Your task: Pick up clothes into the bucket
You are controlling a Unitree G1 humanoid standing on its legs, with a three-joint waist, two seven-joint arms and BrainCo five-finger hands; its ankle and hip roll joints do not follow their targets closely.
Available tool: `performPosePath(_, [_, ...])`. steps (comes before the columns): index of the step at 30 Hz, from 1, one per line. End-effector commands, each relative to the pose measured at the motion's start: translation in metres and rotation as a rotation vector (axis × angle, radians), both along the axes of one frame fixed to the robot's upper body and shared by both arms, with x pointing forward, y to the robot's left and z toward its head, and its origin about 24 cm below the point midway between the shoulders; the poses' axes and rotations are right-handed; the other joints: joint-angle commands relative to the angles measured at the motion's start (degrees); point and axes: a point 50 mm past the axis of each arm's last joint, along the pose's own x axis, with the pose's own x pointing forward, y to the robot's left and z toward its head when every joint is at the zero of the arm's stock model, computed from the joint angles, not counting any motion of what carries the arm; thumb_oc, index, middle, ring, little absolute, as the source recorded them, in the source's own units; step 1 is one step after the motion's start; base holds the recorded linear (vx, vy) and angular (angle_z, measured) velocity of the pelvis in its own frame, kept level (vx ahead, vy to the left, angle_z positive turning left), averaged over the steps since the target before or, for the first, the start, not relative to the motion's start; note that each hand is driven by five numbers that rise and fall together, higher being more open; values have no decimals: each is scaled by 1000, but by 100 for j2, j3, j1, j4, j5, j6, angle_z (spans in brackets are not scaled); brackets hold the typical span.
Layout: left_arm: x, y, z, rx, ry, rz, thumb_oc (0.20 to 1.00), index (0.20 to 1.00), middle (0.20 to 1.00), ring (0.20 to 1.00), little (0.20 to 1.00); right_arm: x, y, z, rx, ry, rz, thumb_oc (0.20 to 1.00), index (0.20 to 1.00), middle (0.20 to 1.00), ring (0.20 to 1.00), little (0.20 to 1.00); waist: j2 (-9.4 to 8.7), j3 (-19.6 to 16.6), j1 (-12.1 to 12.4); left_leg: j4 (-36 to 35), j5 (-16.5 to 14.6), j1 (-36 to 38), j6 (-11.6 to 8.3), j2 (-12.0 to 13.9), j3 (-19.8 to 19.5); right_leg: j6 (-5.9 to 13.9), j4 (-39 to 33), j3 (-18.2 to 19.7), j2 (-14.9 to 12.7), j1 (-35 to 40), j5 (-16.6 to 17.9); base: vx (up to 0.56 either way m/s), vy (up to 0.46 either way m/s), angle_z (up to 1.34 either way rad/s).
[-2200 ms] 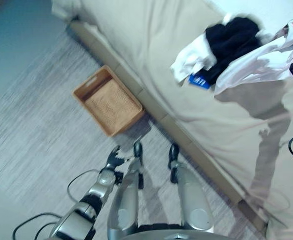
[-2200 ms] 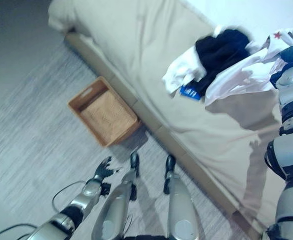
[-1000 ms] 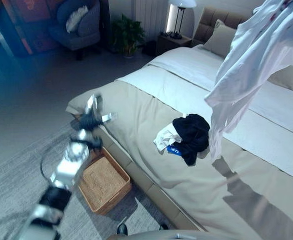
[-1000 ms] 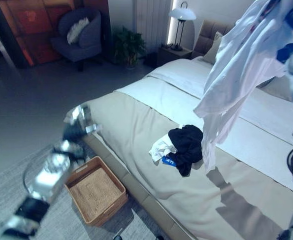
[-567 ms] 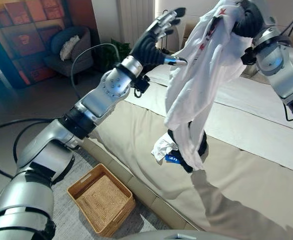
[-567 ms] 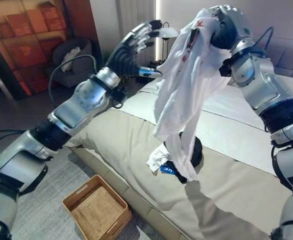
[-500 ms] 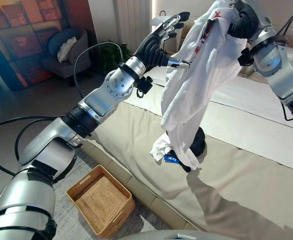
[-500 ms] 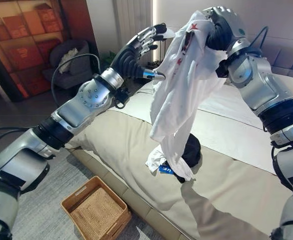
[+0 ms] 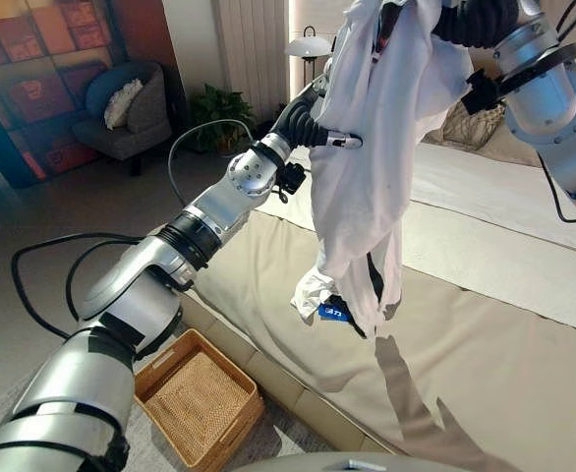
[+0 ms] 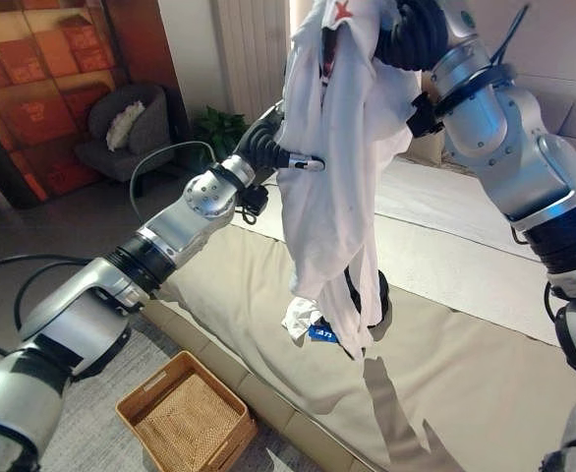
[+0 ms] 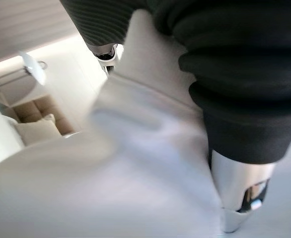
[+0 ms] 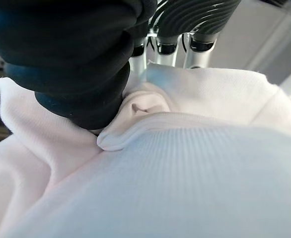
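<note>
Above a beige bed [image 9: 485, 374], the right hand [image 10: 418, 34] grips a limp white shirt [image 9: 367, 187] by its collar (light, floppy); open left hand [image 9: 306, 116] touches its edge; basket [image 9: 198, 398] waits below.

Bed [image 9: 485, 324], armchair [image 9: 126, 113], plant [image 9: 219, 108], lamp [image 9: 308, 47]

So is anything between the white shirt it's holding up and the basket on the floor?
Nothing visible blocks it. The white shirt hangs from the right robot hand over the bed; the basket sits open on the floor beside the bed edge.
</note>
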Motion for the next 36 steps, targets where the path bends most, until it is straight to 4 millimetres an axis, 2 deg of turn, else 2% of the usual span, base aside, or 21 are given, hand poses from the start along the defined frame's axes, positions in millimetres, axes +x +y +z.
performPosePath(1, [11,8,18,-43,-42,92,1000,1000,1000,1000,1000,-25,-12,39,147,-177,58,200,200,200,200,200,-272,-44,119,440,-751,244,-42,-5,44,417,548,-78,-321,-40,-263,0,0,0])
performPosePath(6, [5,-6,20,-129,6,-6,1000,1000,1000,1000,1000,-28,-4,34,143,-152,118,200,200,200,200,200,-264,-23,105,446,-738,231,-40,-12,44,414,550,-78,-323,-50,-256,0,0,0])
performPosePath(8, [-6,-16,28,-182,53,-172,1000,1000,1000,1000,1000,-28,1,27,140,-109,158,200,200,200,200,200,-233,-25,90,430,-725,229,-41,-17,45,420,541,-67,-320,-64,-230,0,0,0])
performPosePath(9, [-6,-16,28,-181,54,-172,1000,1000,1000,1000,1000,-28,1,27,141,-108,158,200,200,200,200,200,-241,-26,87,430,-725,229,-41,-17,46,420,540,-66,-320,-65,-229,0,0,0])
performPosePath(11, [-16,-20,32,-203,114,-313,1000,1000,1000,1000,1000,-27,2,19,125,-64,181,200,200,200,200,200,-230,-45,84,417,-715,222,-45,-21,46,424,520,-70,-319,-68,-214,0,0,0])
performPosePath(13, [-26,-18,33,-229,187,-429,1000,1000,1000,1000,1000,-24,0,10,101,-3,176,200,200,200,200,200,-224,-74,89,396,-696,212,-58,-16,51,429,493,-68,-318,-81,-194,0,0,0])
performPosePath(16, [-34,-16,34,-229,233,-509,1000,1000,1000,1000,1000,-21,-2,4,84,40,165,200,200,200,200,200,-233,-98,95,383,-682,203,-65,-14,50,434,477,-68,-318,-90,-177,0,0,0])
performPosePath(23, [-48,-3,23,-233,307,-612,1000,1000,1000,1000,1000,-7,-11,-13,24,149,88,200,200,200,200,200,-269,-109,138,370,-663,184,-75,-18,54,429,447,-88,-318,-86,-147,0,0,0])
performPosePath(27, [-51,-2,22,-244,316,-640,1000,1000,1000,1000,1000,2,-19,-14,-17,156,-7,200,200,200,200,200,-285,-104,148,363,-661,180,-73,-23,46,429,443,-97,-323,-84,-143,0,0,0])
performPosePath(28, [-52,-3,20,-267,326,-657,918,918,918,918,918,8,-23,-16,-46,161,-62,200,200,200,200,200,-312,-93,164,366,-662,180,-70,-25,44,428,442,-99,-330,-77,-138,0,0,0])
performPosePath(30, [-52,-2,17,-315,335,-663,200,200,200,200,200,16,-29,-18,-52,176,-116,200,200,200,200,200,-316,-80,180,368,-662,175,-62,-34,39,423,440,-104,-337,-75,-137,0,0,0])
performPosePath(36, [-51,-7,11,-404,352,-678,200,200,200,200,200,28,-36,-26,-37,207,-178,200,200,200,200,200,-348,-48,207,376,-671,154,-38,-52,19,418,452,-105,-351,-87,-134,0,0,0])
